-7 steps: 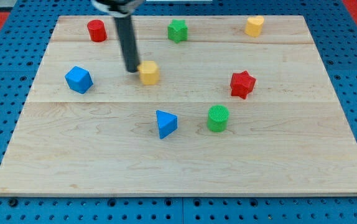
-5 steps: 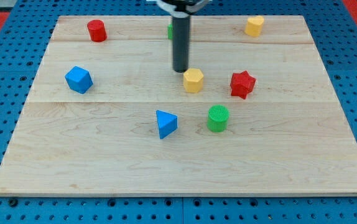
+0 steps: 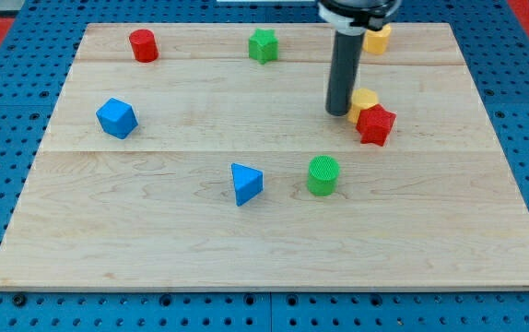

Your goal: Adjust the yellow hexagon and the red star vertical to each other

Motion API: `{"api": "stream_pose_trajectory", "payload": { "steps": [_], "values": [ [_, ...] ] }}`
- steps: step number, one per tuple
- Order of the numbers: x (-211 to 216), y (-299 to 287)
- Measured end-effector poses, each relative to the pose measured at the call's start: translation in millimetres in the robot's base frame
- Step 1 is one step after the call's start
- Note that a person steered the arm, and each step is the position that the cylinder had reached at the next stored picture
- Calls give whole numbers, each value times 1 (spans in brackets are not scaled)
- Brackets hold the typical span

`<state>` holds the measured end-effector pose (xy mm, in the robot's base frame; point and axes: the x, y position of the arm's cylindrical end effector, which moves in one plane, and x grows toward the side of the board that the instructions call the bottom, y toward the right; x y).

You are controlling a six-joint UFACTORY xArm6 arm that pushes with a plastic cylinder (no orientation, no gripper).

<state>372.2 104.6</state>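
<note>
The yellow hexagon [image 3: 364, 100] lies at the view's right of centre, pressed against the upper left of the red star [image 3: 376, 124], which partly covers it. My tip [image 3: 338, 112] rests on the board right beside the hexagon's left side, touching or nearly touching it. The dark rod rises from there to the view's top edge.
A yellow block [image 3: 377, 39] sits at the top right, partly behind the rod. A green star [image 3: 263, 44] and a red cylinder [image 3: 143, 45] lie along the top. A blue cube [image 3: 116, 118] is at the left. A blue triangle [image 3: 245, 183] and a green cylinder [image 3: 323, 175] lie near the middle.
My tip has swept to the view's right, pushing the yellow hexagon right until it met the red star. The star has shifted slightly right.
</note>
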Motion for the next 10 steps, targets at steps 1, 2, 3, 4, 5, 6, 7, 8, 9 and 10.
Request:
{"api": "stream_pose_trajectory", "payload": {
  "steps": [1, 2, 3, 4, 5, 6, 7, 8, 9, 10],
  "values": [
    [17, 18],
    [66, 25],
    [105, 20],
    [105, 21],
    [105, 21],
    [105, 21],
    [105, 22],
    [105, 35],
    [103, 33],
    [95, -9]
  ]
}}
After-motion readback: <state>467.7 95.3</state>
